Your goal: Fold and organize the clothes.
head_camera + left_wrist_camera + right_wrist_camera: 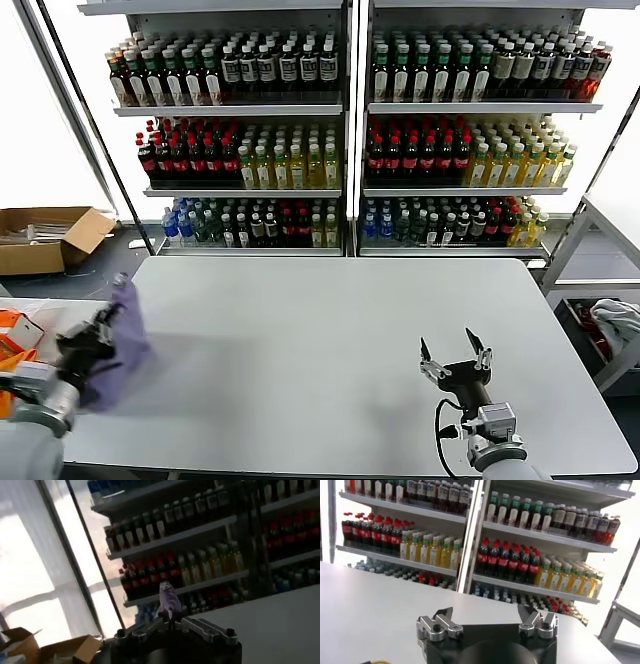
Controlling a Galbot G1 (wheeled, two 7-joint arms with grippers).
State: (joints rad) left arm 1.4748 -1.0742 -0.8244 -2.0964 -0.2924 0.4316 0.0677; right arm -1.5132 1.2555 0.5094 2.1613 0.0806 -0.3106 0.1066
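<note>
While my right gripper [455, 352] waits near me on the right with jaws spread wide and empty, my left gripper [88, 345] at the table's [330, 340] near-left edge is clamped on the lavender T-shirt [128, 335], which bunches upward beyond its jaws.

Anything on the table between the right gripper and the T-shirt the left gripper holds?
Nothing: in the head view only bare table lies between the right gripper and the T-shirt pinched by the left gripper.

Bottle-filled shelves [345, 130] stand behind a grey table [330, 340], bright windows [45, 110] at left.
</note>
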